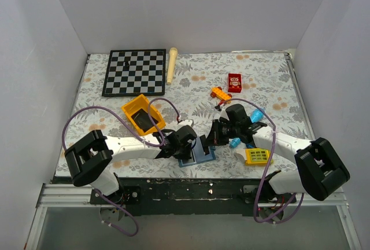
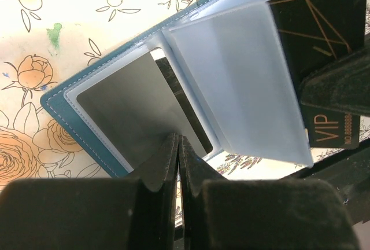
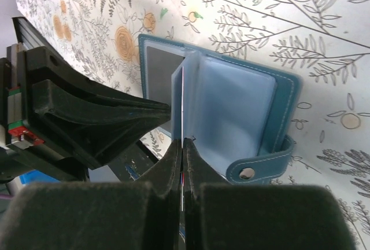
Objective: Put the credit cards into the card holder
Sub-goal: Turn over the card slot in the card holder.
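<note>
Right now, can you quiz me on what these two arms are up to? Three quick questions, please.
1. True or false: the card holder is folded shut.
2. What does the right gripper pinch? A) a black card B) a chess piece C) a red box
3. Fill in: the gold word on that card reads ____.
Key: 1 false; 2 A; 3 VIP.
</note>
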{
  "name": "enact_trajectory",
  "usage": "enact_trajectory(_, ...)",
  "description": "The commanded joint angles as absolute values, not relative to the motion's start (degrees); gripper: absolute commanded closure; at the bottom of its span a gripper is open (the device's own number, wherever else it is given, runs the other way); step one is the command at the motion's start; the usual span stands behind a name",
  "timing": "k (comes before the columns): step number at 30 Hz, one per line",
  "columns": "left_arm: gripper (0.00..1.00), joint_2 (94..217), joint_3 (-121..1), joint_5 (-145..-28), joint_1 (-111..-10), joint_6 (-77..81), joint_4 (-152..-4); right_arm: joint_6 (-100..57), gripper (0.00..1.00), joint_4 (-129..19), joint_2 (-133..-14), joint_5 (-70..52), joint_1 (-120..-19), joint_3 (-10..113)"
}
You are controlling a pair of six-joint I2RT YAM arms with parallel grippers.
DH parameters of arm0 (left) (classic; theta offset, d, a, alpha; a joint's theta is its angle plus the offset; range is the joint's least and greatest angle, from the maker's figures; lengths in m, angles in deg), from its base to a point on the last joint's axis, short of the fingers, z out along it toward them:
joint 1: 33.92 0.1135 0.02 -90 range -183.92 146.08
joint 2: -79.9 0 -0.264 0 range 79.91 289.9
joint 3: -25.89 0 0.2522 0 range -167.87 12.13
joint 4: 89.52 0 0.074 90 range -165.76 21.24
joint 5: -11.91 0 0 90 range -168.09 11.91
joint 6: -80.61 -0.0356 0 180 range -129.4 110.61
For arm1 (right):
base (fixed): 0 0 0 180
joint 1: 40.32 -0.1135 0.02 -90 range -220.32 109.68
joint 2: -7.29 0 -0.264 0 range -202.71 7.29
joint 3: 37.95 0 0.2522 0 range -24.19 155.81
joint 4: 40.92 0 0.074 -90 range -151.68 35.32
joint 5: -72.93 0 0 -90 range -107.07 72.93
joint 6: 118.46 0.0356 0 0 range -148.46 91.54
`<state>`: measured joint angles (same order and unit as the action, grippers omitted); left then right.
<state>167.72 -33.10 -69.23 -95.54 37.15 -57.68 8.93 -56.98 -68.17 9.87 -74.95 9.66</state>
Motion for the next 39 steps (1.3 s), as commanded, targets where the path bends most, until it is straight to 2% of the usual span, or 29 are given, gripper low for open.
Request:
enact_trajectory(1, 1.0, 166.13, -32.78, -67.99, -95.79, 37.45, -56.69, 10.12, 0.99, -52.83, -67.95, 11.41, -76.27, 10.09)
enact_trajectory(21, 1.0, 156.64, -31.2, -63.59, -95.79, 39.91, -52.56, 12.14, 0.99, -50.11, -70.58, 13.08, -79.78, 12.2)
enact_trajectory(39, 1.0, 147.85, -29.62, -54.98, -95.7, 42.64, -42.8, 13.2, 0.99, -52.92, -77.35, 4.73, -85.58, 15.8)
